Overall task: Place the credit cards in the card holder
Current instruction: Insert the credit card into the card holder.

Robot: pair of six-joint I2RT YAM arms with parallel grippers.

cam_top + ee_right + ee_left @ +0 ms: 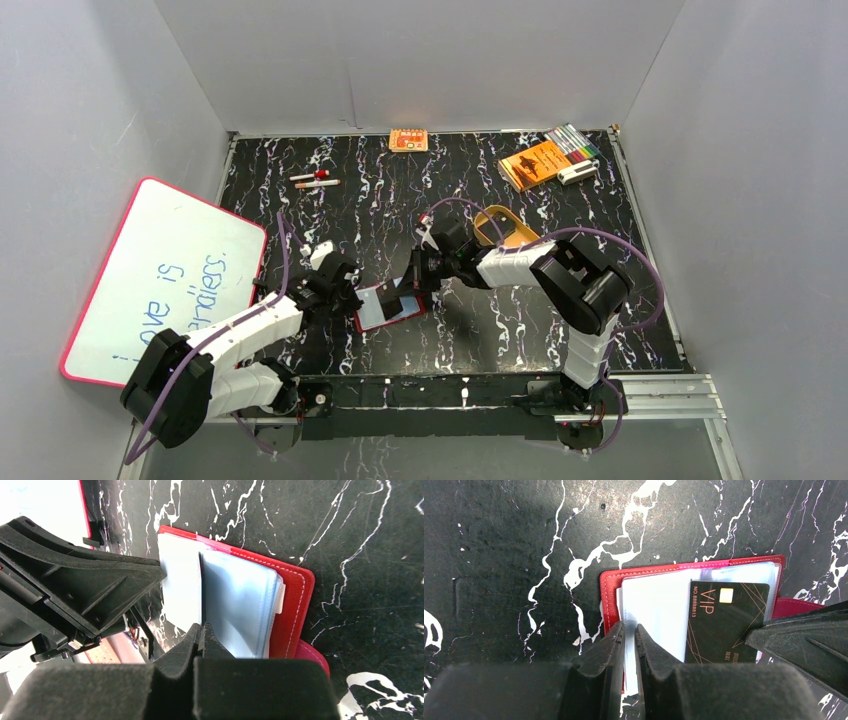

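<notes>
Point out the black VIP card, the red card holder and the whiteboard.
black VIP card (726,625): left wrist view, middle of its face.
red card holder (608,600): left wrist view, left cover edge.
whiteboard (150,250): top external view, its white writing surface.

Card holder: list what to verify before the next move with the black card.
1. The card holder lies open with its sleeves facing up: ok.
2. The right gripper is shut on the black card: ok.
3. The card's edge sits between two sleeve pages: ok, seen from the right wrist.
4. The card has entered a pocket: cannot tell.
5. The left gripper pins the left page: cannot tell; its fingers are almost together over it.
</notes>
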